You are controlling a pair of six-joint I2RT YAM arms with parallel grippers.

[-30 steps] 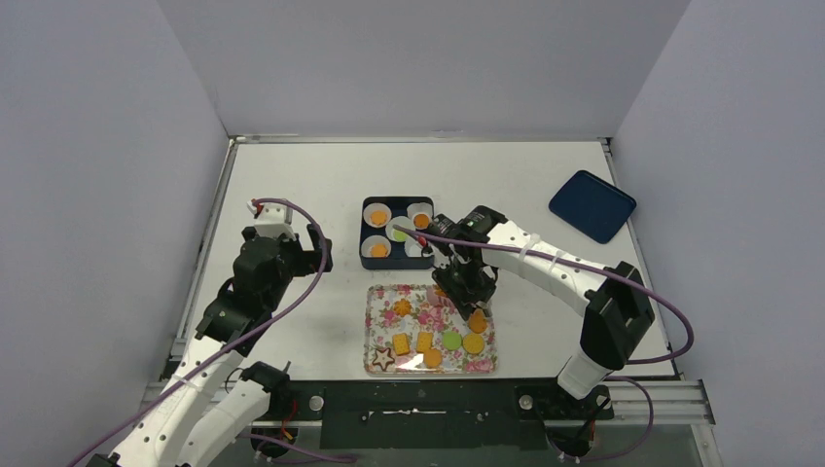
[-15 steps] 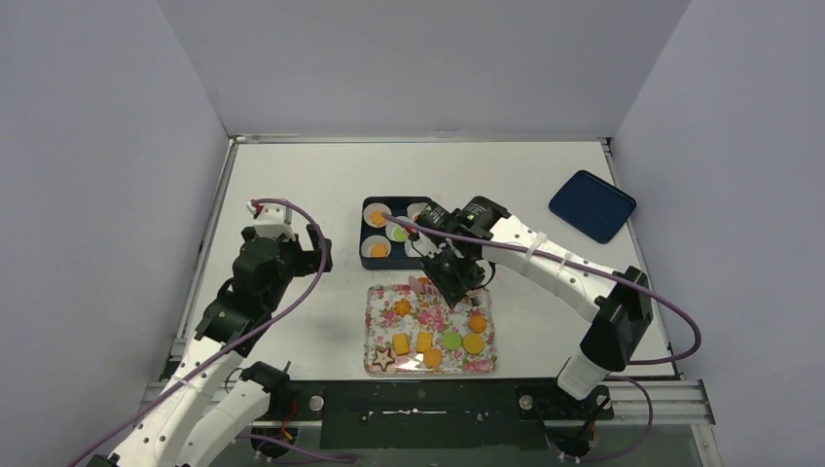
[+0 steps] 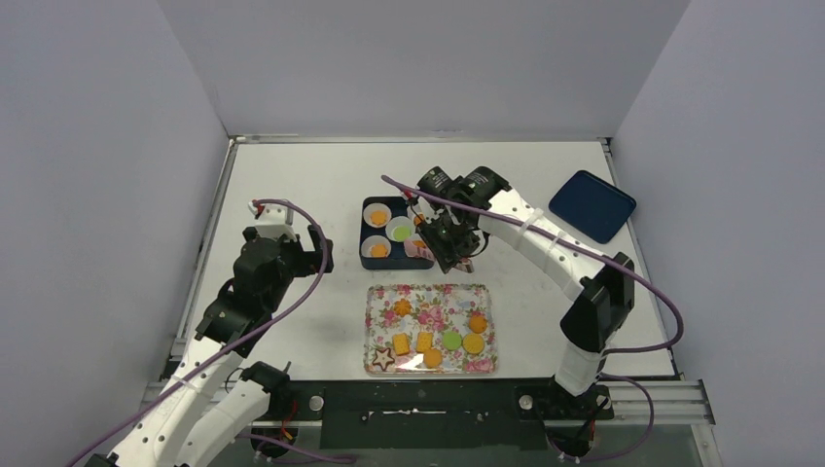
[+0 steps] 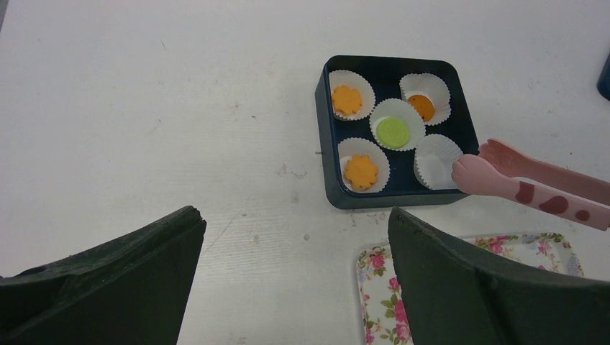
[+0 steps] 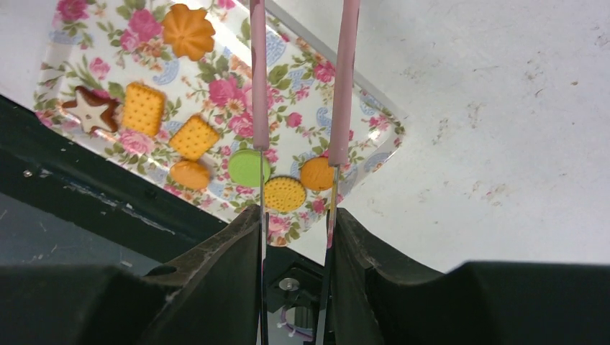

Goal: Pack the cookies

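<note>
Several cookies (image 3: 474, 342) lie on the floral tray (image 3: 428, 292): orange rounds, a green round, two orange squares, an orange flower and a brown star; they also show in the right wrist view (image 5: 248, 167). A dark box (image 4: 327, 165) holds paper cups with two orange flowers (image 4: 360, 171), a green round (image 4: 393, 131) and an orange round (image 4: 421, 108); one cup (image 4: 436, 159) is empty. My right gripper (image 3: 449, 238) (image 5: 295, 215) is shut on pink tongs (image 4: 532, 190) (image 5: 344, 86). Their tips are apart, hold an orange cookie and sit at the empty cup's edge. My left gripper (image 3: 313, 249) (image 4: 295, 237) is open and empty, left of the box.
A dark blue lid (image 3: 591, 204) lies at the far right of the table. The floral tray's corner (image 4: 374, 266) sits just in front of the box. Grey walls enclose the table on three sides.
My right gripper has carried the tongs from over the tray's right side back and left to the box. The tray's other cookies stay the same. The left arm has not moved.
</note>
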